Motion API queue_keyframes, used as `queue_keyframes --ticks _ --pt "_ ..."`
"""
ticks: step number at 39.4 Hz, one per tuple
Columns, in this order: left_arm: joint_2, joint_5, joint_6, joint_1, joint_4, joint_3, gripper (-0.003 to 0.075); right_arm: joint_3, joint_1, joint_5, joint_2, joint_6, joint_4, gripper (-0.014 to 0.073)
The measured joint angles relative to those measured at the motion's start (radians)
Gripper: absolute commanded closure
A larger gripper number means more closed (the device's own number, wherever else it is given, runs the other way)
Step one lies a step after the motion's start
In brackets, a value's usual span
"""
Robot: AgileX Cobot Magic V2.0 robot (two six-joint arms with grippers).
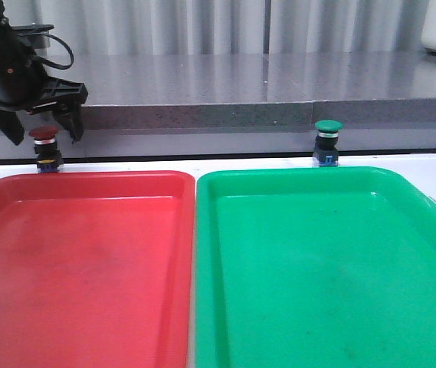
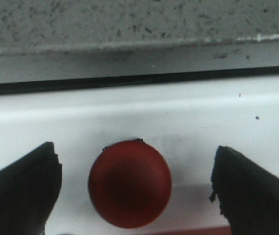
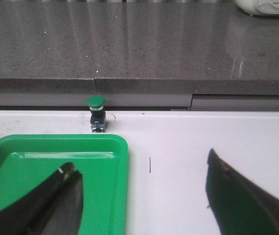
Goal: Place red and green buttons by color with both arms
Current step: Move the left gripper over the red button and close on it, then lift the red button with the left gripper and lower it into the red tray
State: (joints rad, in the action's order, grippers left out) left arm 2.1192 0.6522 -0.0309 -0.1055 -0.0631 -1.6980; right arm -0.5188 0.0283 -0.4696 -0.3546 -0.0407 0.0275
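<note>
The left claw (image 1: 39, 130) hangs right over the red button (image 1: 45, 147), with one finger on each side of the cap. The fingers are wide apart and do not touch it. I think they are set like that so they can come down around the button and squeeze it.

The red button stands upright on the white table (image 1: 202, 164), just behind the back edge of the red tray (image 1: 87, 268). That spot is handy, because the tray of its own color is right next to it.

The green button (image 1: 328, 142) stands upright too, just behind the back edge of the green tray (image 1: 332, 276). Nothing is touching it.

The right claw (image 3: 144, 196) does not show in the front view. Its own camera shows its two fingers spread apart and holding nothing. It hangs over the near corner of the green tray, well apart from the green button.

Both trays have no buttons in them yet, so the job is only starting.
</note>
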Motion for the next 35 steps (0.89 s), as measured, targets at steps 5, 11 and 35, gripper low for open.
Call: queue_keyframes --ticks 5,11,35 --pt "0.002 -0.005 0.000 0.000 0.000 0.000 0.0482 0.000 0.000 0.000 0.000 0.000 0.000 0.0048" --pt "0.002 -0.005 0.000 0.000 0.001 -0.002 0.0634 0.000 0.000 0.000 0.000 0.000 0.000 0.0048" --pt "-0.394 -0.039 0.001 -0.046 0.003 0.279 0.0657 0.000 0.000 -0.001 0.000 0.000 0.000 0.0048"
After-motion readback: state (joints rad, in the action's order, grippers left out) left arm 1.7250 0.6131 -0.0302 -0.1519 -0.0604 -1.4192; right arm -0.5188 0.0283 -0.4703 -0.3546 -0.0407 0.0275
